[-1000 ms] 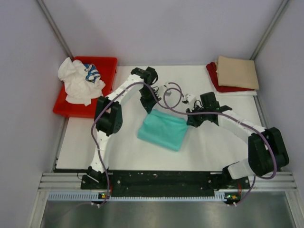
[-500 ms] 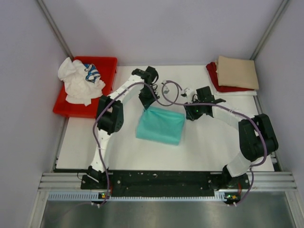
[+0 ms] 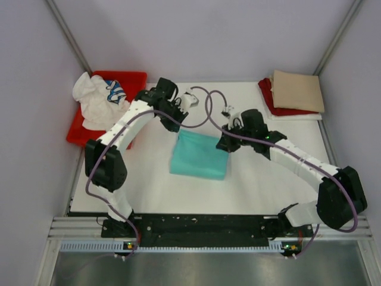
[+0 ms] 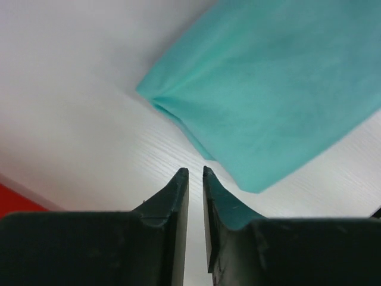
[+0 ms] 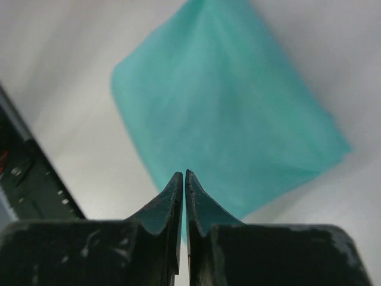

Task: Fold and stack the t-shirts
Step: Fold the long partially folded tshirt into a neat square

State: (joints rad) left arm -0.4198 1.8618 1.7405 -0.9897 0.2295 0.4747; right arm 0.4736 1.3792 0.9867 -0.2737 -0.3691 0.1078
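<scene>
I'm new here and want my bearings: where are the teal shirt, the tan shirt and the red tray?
teal shirt (image 3: 198, 156), top view, its middle.
tan shirt (image 3: 297, 90), top view, its middle.
red tray (image 3: 134, 83), top view, bare far-right corner.

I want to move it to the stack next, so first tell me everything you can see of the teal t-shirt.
The teal t-shirt is plain soft cloth, folded into a rough rectangle. It lies flat on the white table, about mid-table and slightly skewed. One corner, seen from the left wrist, is puckered. The left gripper and right gripper sit shut near its far corners, apparently not holding it.
</scene>
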